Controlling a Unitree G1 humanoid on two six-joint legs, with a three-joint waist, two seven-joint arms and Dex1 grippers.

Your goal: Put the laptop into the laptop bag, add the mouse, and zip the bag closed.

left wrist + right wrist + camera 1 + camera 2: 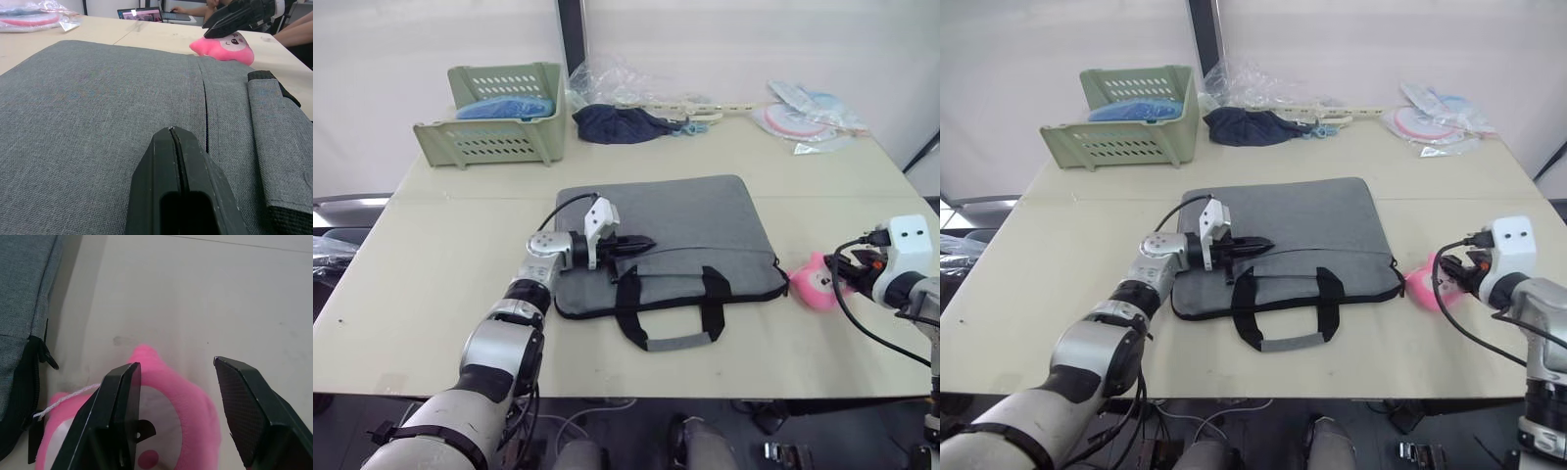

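The grey laptop bag [685,220] lies flat in the middle of the table, its black handles [671,313] toward the front edge. My left gripper [646,243] is shut with nothing between its fingers, resting low over the bag's left part and pointing right along the zipper seam [205,122]. My right gripper [176,364] is open just above a pink plush toy [815,284], which lies on the table at the bag's right end beside the zipper pull [46,360]. A laptop is in view past the table; the mouse is out of view.
A green plastic basket [499,127] holding something blue stands at the back left. A dark blue cloth [617,124] and clear plastic bags [803,117] lie along the back edge. Bare tabletop [431,274] extends left of the bag.
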